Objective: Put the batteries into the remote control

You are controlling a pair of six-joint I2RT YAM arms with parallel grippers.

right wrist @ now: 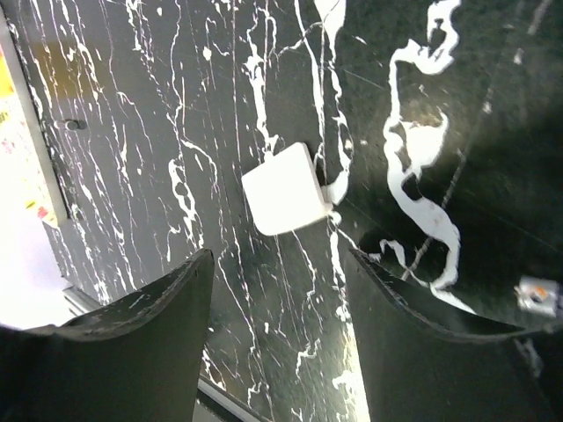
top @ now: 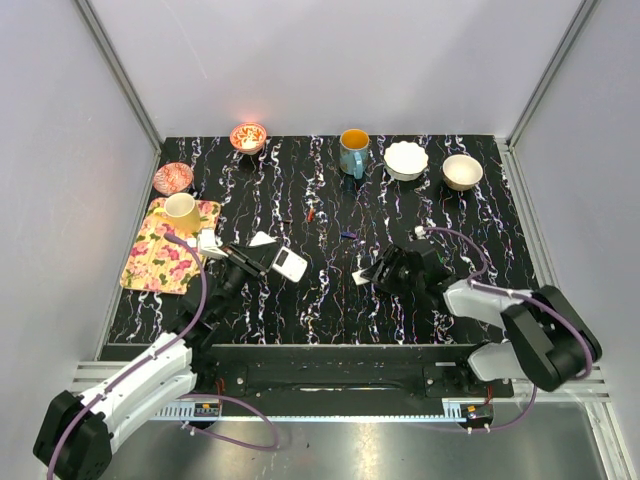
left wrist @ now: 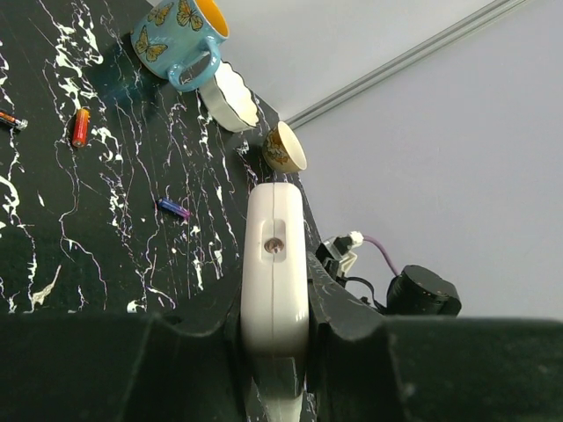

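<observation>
My left gripper [top: 262, 258] is shut on the white remote control [top: 288, 264], holding it well above the table at centre left. In the left wrist view the remote control [left wrist: 274, 255] stands edge-on between the two fingers. Three batteries lie loose on the black table beyond it: a reddish-orange one [left wrist: 80, 126], a bluish one [left wrist: 173, 208] and a dark one [left wrist: 9, 120]. My right gripper [right wrist: 280, 255] is open with nothing between its fingers. A small white square cover piece [right wrist: 281, 189] lies flat on the table just past its fingertips.
A floral tray [top: 150, 262] with a yellow cup [top: 182, 210] sits at the left edge. Along the back stand a red-patterned dish [top: 172, 178], a small bowl [top: 248, 136], a blue butterfly mug [top: 353, 150], a white scalloped bowl [top: 406, 160] and a tan bowl [top: 462, 171].
</observation>
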